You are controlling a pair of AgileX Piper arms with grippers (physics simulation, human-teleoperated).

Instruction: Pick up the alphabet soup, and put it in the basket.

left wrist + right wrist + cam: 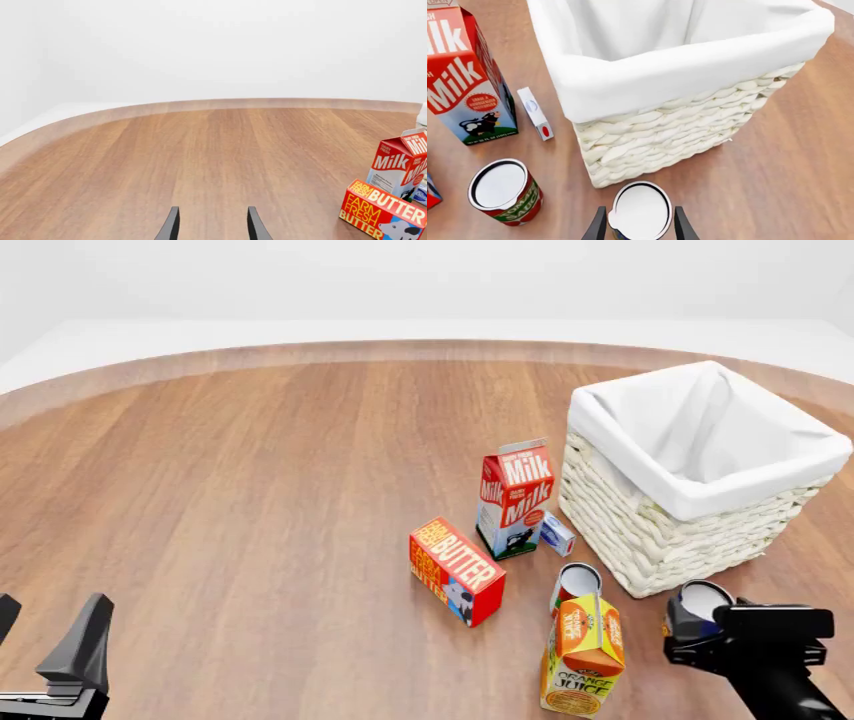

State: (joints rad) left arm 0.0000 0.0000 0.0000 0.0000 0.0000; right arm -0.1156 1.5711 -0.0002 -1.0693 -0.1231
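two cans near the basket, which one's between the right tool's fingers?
The alphabet soup, blue-labelled, directly below the basket corner. The red-labelled can stands apart, nearer the milk carton.

You're working on a round-edged wooden table (267, 490), warm brown grain with a paler rim. Beyond it lies a pale grey-white floor (80, 340) and a plain white wall (427, 275). Light is even and soft.

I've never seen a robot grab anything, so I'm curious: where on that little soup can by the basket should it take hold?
Around its round side wall, just under the rim, coming from above: the alphabet soup stands upright with its pale lid up, and the right gripper already has a finger on each side. The basket stands close behind.
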